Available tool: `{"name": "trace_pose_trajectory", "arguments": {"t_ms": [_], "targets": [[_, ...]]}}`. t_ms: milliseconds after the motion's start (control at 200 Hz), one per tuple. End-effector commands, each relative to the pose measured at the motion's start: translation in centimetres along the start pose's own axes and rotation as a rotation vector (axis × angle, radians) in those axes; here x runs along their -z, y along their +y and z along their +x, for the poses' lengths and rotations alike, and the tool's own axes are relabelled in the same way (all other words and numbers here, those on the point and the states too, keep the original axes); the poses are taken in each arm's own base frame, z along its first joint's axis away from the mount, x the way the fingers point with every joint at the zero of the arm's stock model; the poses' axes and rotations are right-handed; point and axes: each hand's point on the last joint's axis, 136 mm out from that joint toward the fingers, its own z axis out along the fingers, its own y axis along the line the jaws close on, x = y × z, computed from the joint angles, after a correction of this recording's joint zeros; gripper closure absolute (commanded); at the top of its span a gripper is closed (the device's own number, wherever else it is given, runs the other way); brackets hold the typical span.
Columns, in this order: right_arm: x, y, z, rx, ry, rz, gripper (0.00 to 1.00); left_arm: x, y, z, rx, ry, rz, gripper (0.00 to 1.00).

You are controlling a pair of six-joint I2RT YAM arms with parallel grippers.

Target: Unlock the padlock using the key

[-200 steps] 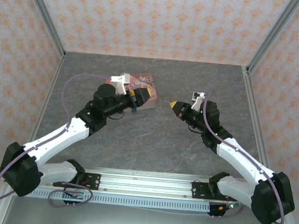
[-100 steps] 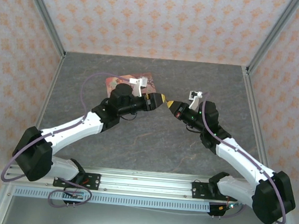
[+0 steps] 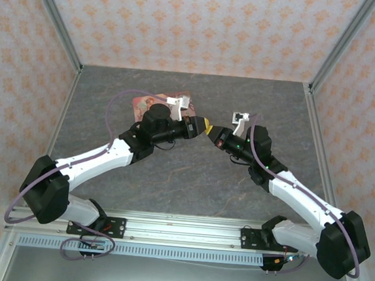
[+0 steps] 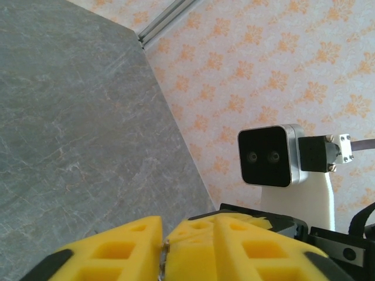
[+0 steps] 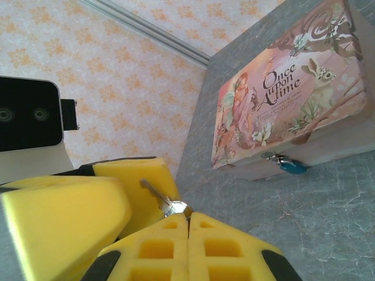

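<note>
My right gripper (image 5: 188, 218) is shut on the round head of the key (image 5: 158, 196), whose thin blade sticks out up and to the left. The blade lies against a yellow finger (image 5: 135, 181) of the left gripper. From the left wrist, my left gripper (image 4: 163, 234) has its jaws still partly open and closing, with the key (image 4: 162, 257) between them. Seen from above, the left gripper (image 3: 204, 125) and right gripper (image 3: 215, 135) meet tip to tip above mid-table. The small blue padlock (image 5: 291, 167) hangs on the front of the pink tin (image 5: 287, 88).
The pink illustrated tin (image 3: 150, 102) lies on the grey table behind the left arm, partly covered by it. Patterned walls and metal frame posts close in the table on three sides. The right wrist's camera housing (image 4: 269, 155) is close in front of the left wrist.
My left arm has swung right, away from the tin, to meet the right gripper, and its jaws have narrowed around the key's blade. The right gripper stayed shut and shifted slightly.
</note>
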Motion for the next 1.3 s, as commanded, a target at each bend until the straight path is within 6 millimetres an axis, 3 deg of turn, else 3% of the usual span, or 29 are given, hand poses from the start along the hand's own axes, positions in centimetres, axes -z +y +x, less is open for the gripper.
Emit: {"name": "trace_pose_trajectory", "arguments": {"t_ms": [0,115,225,415,611,746,976,1296], "targets": [[0.0,2.2,-0.9,0.030,-0.020,-0.065,1.00,0.0,-1.3,-1.1,-0.014,-0.043,0.024,0.79],[0.3,2.2,-0.7,0.039,-0.018,-0.060,0.99,0.4,-1.2,-1.2,-0.025,-0.050,0.008,0.91],[1.1,1.7,-0.4,0.078,-0.011,-0.022,0.89,1.2,-1.5,-1.5,-0.067,-0.052,-0.007,1.00],[3.3,2.2,-0.4,0.128,0.001,-0.083,0.69,3.1,-3.9,-2.1,-0.180,-0.033,0.024,1.00],[4.6,5.8,-0.6,0.184,0.033,-0.284,0.55,4.1,-6.9,-1.4,-0.261,0.051,0.117,1.00],[5.2,8.1,-0.3,0.244,0.056,-0.382,0.49,4.6,-7.7,-0.9,-0.288,0.088,0.150,1.00],[4.5,9.3,0.2,0.275,0.094,-0.412,0.50,4.8,-8.2,-0.7,-0.301,0.102,0.171,1.00],[3.7,9.3,0.1,0.273,0.090,-0.402,0.68,4.9,-8.1,-0.9,-0.300,0.091,0.161,1.00]]}}
